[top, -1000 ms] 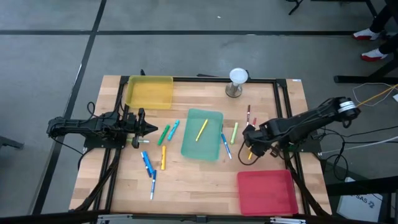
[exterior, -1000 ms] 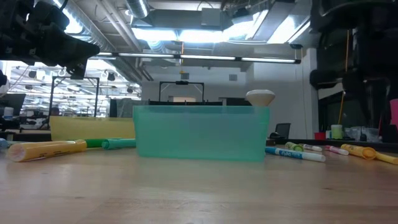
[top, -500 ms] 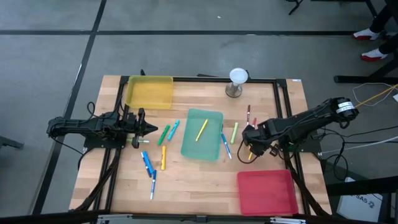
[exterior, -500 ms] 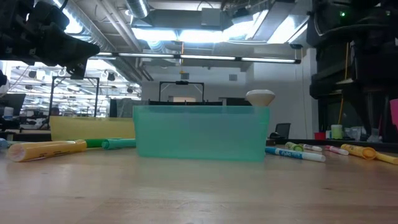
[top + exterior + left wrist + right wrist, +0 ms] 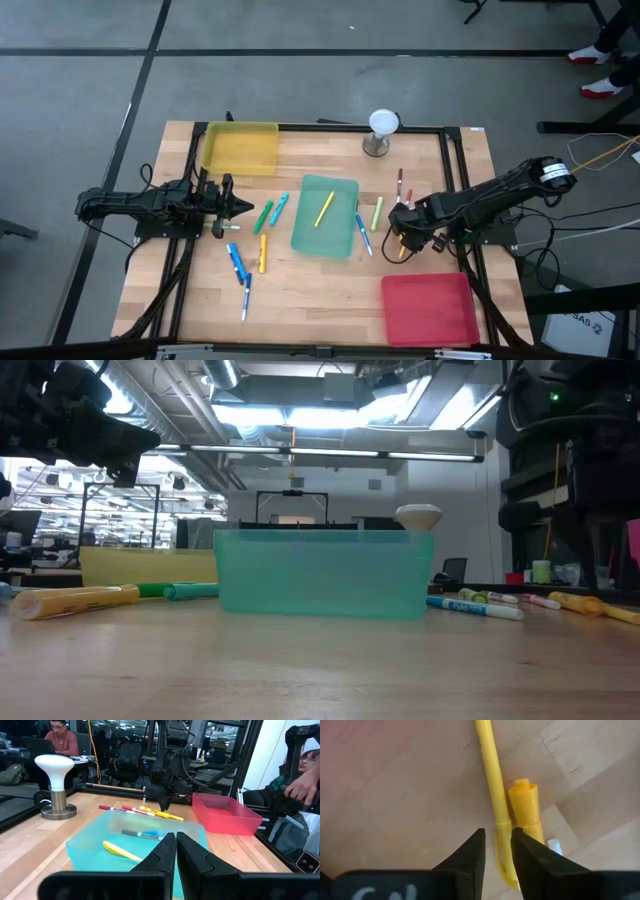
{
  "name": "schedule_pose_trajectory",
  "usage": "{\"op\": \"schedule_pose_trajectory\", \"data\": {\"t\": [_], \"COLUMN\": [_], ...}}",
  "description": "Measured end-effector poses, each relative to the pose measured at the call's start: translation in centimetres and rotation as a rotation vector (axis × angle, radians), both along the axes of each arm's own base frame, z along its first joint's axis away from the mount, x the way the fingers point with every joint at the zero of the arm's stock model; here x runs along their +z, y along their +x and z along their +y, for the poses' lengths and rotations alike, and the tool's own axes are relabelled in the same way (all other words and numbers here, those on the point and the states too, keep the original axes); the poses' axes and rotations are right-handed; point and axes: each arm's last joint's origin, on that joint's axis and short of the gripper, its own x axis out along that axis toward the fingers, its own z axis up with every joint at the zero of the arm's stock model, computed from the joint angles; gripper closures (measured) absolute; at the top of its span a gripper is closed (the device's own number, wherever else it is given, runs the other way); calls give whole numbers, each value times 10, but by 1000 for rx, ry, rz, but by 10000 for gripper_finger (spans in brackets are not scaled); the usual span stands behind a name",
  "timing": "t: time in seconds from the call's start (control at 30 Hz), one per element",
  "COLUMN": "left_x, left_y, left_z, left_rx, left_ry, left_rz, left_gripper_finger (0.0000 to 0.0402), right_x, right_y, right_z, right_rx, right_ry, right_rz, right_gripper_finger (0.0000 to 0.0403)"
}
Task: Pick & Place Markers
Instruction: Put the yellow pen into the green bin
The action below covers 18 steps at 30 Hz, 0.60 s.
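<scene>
My right gripper (image 5: pixel 398 237) hangs low over a yellow marker (image 5: pixel 492 785) that lies flat on the wood beside an orange marker (image 5: pixel 525 815), right of the teal tray (image 5: pixel 340 238). It is open by a narrow gap (image 5: pixel 498 837), one finger on each side of the yellow marker's lower part. My left gripper (image 5: pixel 243 206) is shut (image 5: pixel 176 837) and waits left of the tray, above the table. One yellow marker (image 5: pixel 325 208) lies in the teal tray. Green and teal markers (image 5: pixel 270 212) and blue and orange ones (image 5: pixel 248 265) lie on the left.
A blue marker (image 5: pixel 363 235), a green one (image 5: pixel 377 213) and red and pink ones (image 5: pixel 402 188) lie near my right gripper. A yellow tray (image 5: pixel 240 147) sits far left, a red tray (image 5: pixel 430 308) near right, and a white-topped stand (image 5: pixel 383 132) at the far edge. People sit beyond the table (image 5: pixel 300 780).
My right gripper has come down toward the yellow and orange markers and shifted a little toward the table's left. The markers have stayed where they lay.
</scene>
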Motion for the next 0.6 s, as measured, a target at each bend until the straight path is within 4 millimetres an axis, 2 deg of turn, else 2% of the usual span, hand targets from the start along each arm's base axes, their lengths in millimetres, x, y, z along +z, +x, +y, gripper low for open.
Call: {"op": "schedule_pose_trajectory", "data": {"t": [0.6], "left_x": [0], "left_y": [0], "left_z": [0], "left_rx": [0], "left_ry": [0], "left_rz": [-1], "left_gripper_finger": [390], "right_x": [-15], "right_y": [10], "right_z": [-7], "right_rx": [-43], "right_ry": [-2], "right_rz": [14], "right_gripper_finger": [311]}}
